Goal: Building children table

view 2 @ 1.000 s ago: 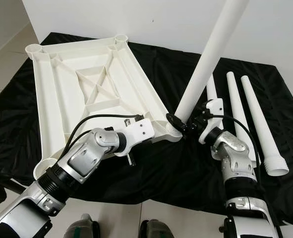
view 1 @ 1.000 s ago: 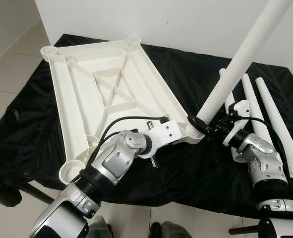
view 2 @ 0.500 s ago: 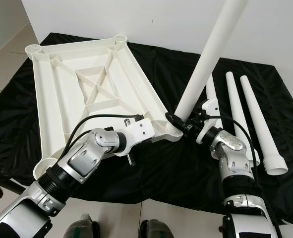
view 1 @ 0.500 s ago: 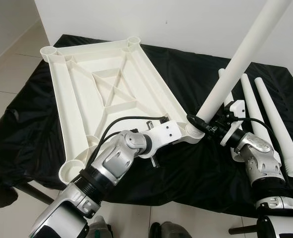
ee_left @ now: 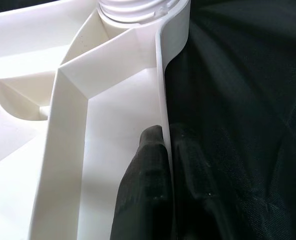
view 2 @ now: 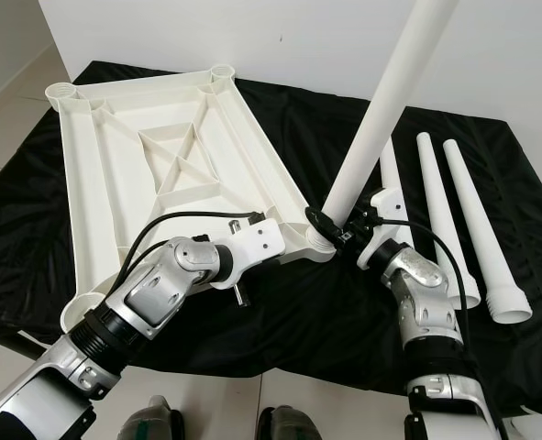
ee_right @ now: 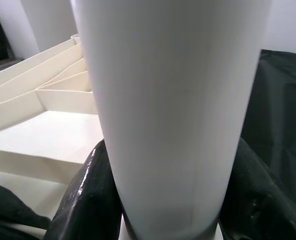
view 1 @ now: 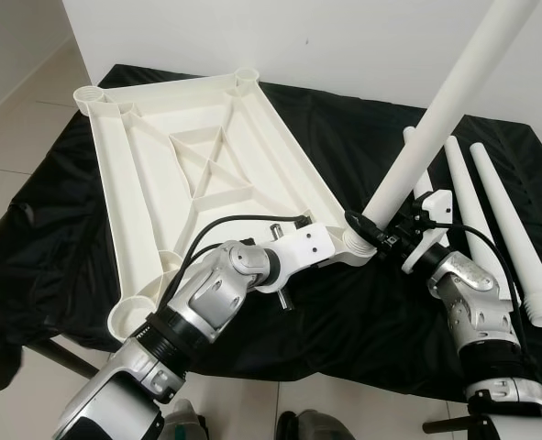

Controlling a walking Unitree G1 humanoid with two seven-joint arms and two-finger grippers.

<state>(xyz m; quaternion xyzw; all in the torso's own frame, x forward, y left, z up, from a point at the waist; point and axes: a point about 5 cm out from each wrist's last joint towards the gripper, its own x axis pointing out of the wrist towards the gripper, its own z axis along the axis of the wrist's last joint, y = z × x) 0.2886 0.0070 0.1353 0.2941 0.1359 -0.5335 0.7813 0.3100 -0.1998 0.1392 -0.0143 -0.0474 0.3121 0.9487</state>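
No text, label, brand, number or sign can be read in any of the views. The white plastic parts, the black cloth and the robot's arms all look unmarked.
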